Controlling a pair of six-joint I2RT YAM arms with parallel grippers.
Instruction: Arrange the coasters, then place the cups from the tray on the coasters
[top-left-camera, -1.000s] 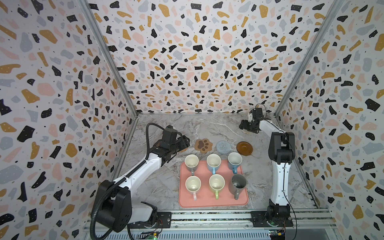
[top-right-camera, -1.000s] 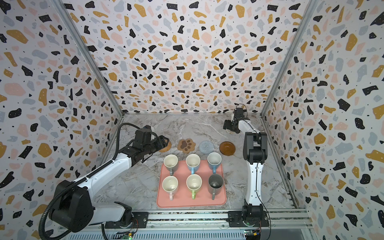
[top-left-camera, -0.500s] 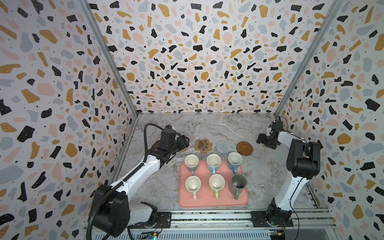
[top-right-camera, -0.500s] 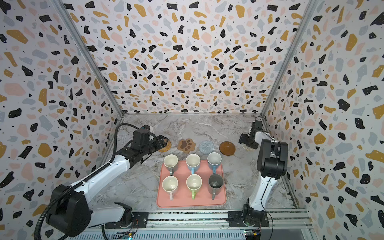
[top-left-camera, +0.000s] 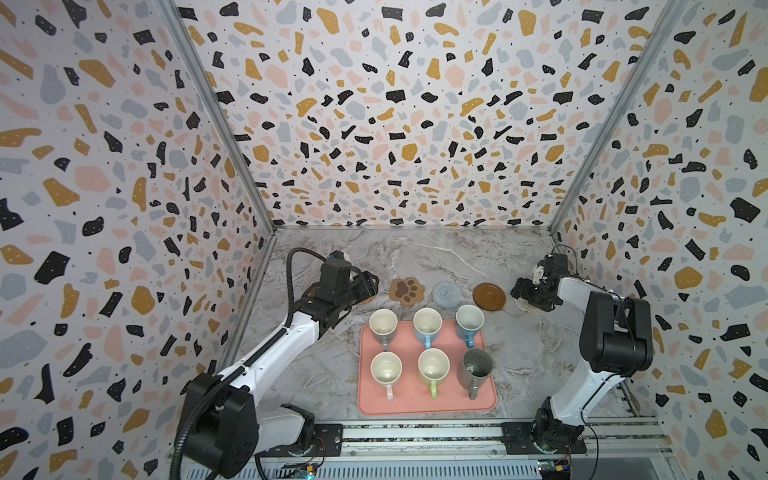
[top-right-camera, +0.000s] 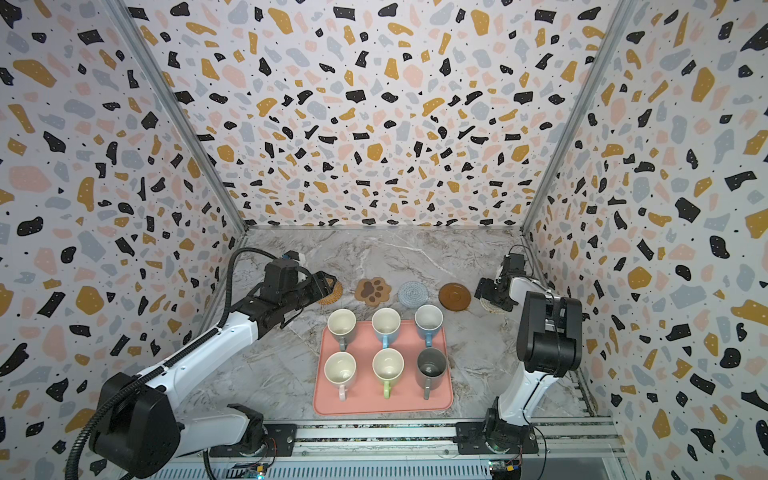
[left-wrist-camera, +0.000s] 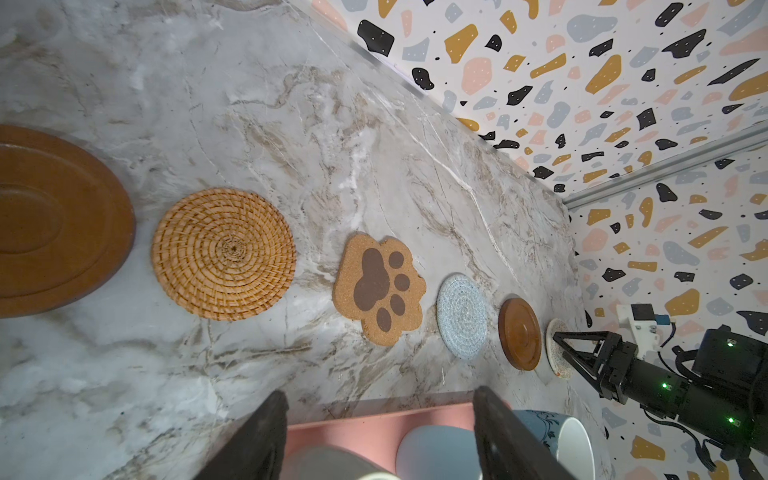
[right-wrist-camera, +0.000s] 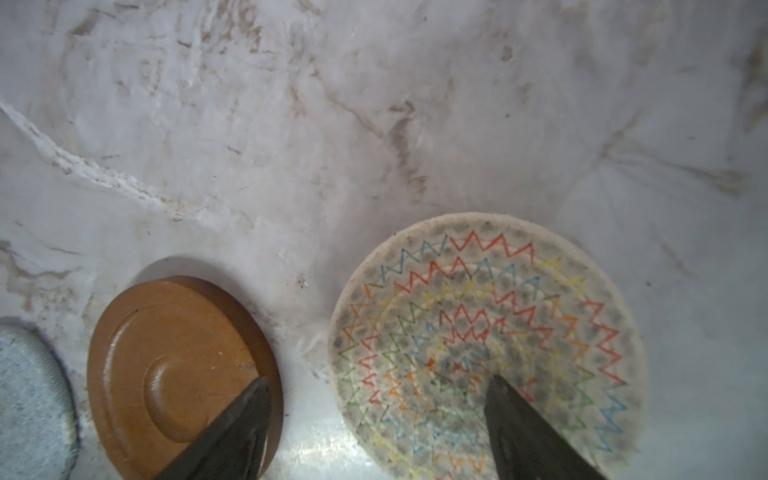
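Observation:
Six cups stand on the pink tray (top-left-camera: 415, 405): grey-beige (top-left-camera: 383, 324), two light blue (top-left-camera: 427, 323) (top-left-camera: 469, 320), pink (top-left-camera: 385, 370), green (top-left-camera: 433, 366), dark grey (top-left-camera: 475, 368). Behind it the coasters lie in a row: brown disc (left-wrist-camera: 54, 241), rattan (top-right-camera: 332, 293), paw-print (top-left-camera: 406, 291), grey-blue crochet (top-left-camera: 447, 294), brown disc (top-left-camera: 489, 296), cream woven (right-wrist-camera: 478, 316). My left gripper (left-wrist-camera: 380, 397) hangs open over the tray's far left edge, holding nothing. The right gripper (right-wrist-camera: 378, 380) is open, one finger over the brown disc (right-wrist-camera: 174, 365), the other over the cream coaster.
Patterned walls close in the marble table on three sides. The right wall stands close behind the right arm (top-left-camera: 615, 332). A metal rail (top-left-camera: 415, 432) runs along the front. In both top views the left arm hides the leftmost brown disc.
The right gripper has swung from the back of the table forward to the right end of the coaster row, where the cream coaster now lies. The left gripper has hardly moved.

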